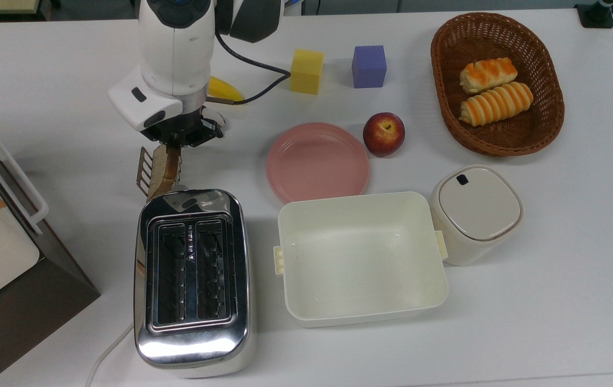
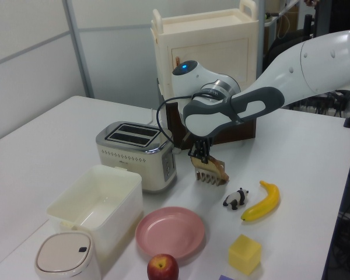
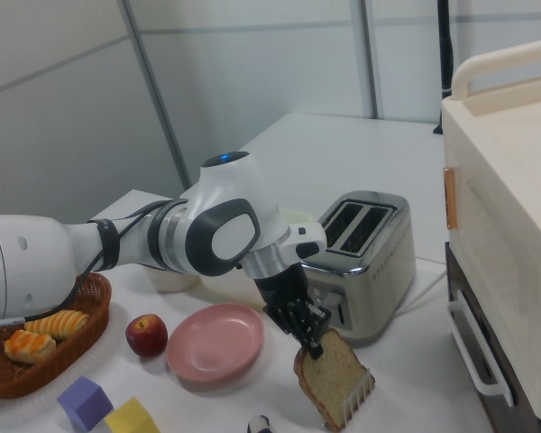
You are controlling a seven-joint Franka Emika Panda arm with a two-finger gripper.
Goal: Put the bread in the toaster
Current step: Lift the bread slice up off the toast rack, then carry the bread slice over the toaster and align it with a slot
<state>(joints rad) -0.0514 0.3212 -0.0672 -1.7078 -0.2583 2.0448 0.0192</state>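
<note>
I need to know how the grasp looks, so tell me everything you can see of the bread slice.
The bread is a thin tan speckled slice with a darker brown crust. It stands nearly upright in a small slatted rack on the white table, just beyond the chrome toaster. The tool is shut on its top edge.

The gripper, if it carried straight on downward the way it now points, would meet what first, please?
Most likely the bread itself: the gripper is shut on the slice's top edge, with the rack holding it just below and the table beneath.
</note>
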